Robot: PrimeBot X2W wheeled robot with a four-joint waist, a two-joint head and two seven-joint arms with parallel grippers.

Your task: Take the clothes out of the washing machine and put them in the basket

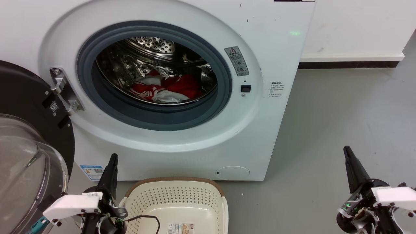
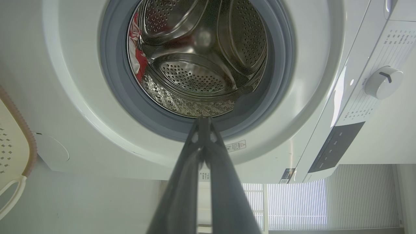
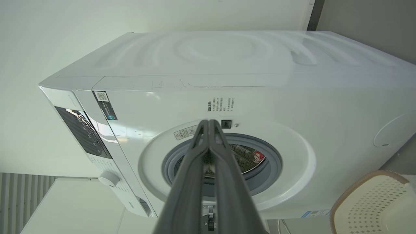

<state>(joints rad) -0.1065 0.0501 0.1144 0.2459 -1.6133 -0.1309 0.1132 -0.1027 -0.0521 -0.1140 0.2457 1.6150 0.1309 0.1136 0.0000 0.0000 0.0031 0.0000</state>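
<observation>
The white front-loading washing machine (image 1: 195,146) stands with its porthole wide open. Its black-rimmed glass door (image 1: 29,162) is swung out on the robot's left, close beside the left arm. The cream perforated basket (image 1: 175,179) sits on the floor just in front of the machine, below the opening, with nothing in it but its bottom sticker. The red-and-white clothes (image 1: 169,87) lie heaped low in the steel drum, behind the grey rubber seal (image 1: 224,81).

The left gripper (image 1: 113,156) hangs beside the basket's left rim and the right gripper (image 1: 346,149) is well apart to the right. Both are outside the machine, each with its fingers pressed together and holding nothing.

The garments look tangled, so one pinch may drag the whole heap, and a trailing end could catch on the seal's lip or slip to the floor short of the basket. The open door crowds a left-arm reach. A thin black cable (image 1: 152,217) looping over the basket near the left wrist could snag.
</observation>
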